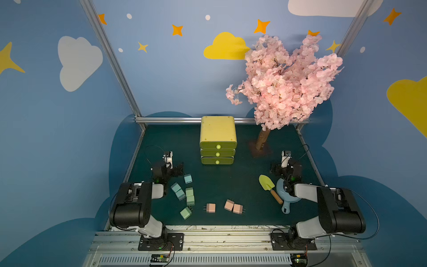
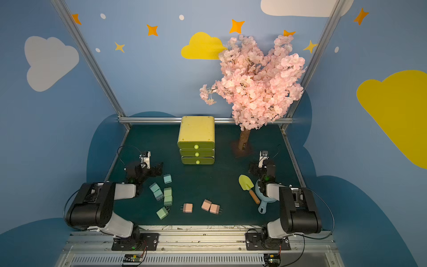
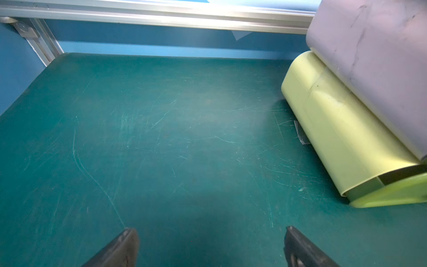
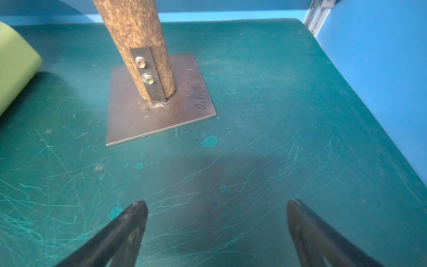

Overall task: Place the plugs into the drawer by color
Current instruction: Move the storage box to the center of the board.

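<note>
Evidently nothing is sorted yet: the three blue plugs [image 1: 180, 194], three green plugs [image 1: 189, 191] and three pink plugs [image 1: 210, 207] all lie loose on the green mat [image 1: 231, 185] in front of the chest of drawers [image 1: 218, 131], the blue ones just beside the left arm. The bottom drawer is slightly open; the upper two look shut. Both claws are spread wide and empty: the left gripper [image 3: 209, 231] over bare mat beside the chest's side wall, the right gripper [image 4: 216, 203] facing the tree trunk [image 4: 136, 46] on its steel base plate [image 4: 184, 104]. I judge this the opening step; a drawer should come out first, which calls for a fine pinch on a small round knob [image 1: 218, 146] without dragging the light chest. The drawers' insides are hidden, the blue pan [image 1: 280, 191] sits half under the right arm, neither wrist view shows a plug, and which drawer takes which colour cannot be told
</note>
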Robot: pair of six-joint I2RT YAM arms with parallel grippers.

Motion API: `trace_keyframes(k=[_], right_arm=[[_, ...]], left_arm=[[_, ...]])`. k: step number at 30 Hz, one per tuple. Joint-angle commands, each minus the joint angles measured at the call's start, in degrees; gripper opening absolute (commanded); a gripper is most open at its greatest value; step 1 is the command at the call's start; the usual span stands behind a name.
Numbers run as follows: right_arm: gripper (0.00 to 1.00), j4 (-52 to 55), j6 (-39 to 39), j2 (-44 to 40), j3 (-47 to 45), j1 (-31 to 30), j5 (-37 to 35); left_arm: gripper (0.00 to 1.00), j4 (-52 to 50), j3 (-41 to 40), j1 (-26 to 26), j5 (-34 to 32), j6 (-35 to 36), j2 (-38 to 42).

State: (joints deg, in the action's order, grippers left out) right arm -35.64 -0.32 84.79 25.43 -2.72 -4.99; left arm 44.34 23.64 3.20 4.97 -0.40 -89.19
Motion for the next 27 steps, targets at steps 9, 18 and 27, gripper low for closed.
trace_keyframes(k=[9,18,27], right_arm=[[0.98,0.7,-0.2,-0.7,0.9,-0.1,-0.3],[0.98,-3.3,-0.7,-6.6,-2.9,-6.4,-13.7],[0.98,37.4,12.3,-24.1,14.7,-20.3,-24.8]], left_arm=[[1.00,1.7,-0.4,0.4,1.4,-0.3,0.9],[1.00,1.9,-0.8,0.5,3.0,0.4,2.3],[1.00,-31.7,13.9,-12.6,-26.4,-3.7,19.9]])
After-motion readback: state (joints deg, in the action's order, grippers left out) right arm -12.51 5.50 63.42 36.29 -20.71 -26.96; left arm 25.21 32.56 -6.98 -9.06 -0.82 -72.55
